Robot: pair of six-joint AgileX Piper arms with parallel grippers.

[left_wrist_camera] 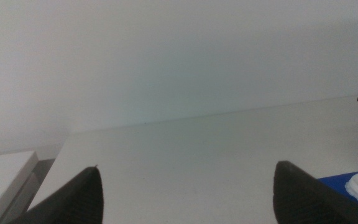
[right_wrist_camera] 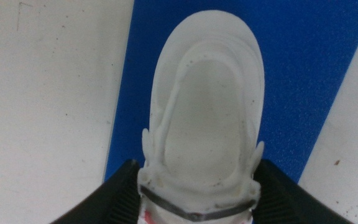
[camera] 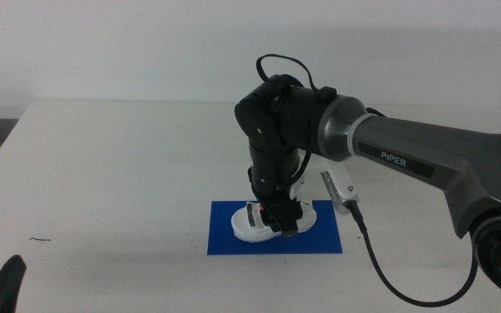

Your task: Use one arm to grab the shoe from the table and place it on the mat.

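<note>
The right arm [camera: 407,161] reaches in from three o'clock and blocks that side of the mat [camera: 320,236], its right gripper [camera: 283,224] opening at the shoe [camera: 255,224] at mat centre. A black cable [camera: 381,265] loops across the table [camera: 120,165] at five o'clock. Open table runs from seven round to twelve o'clock. The left gripper [camera: 5,287] waits at eight o'clock, jaws apart.
</note>
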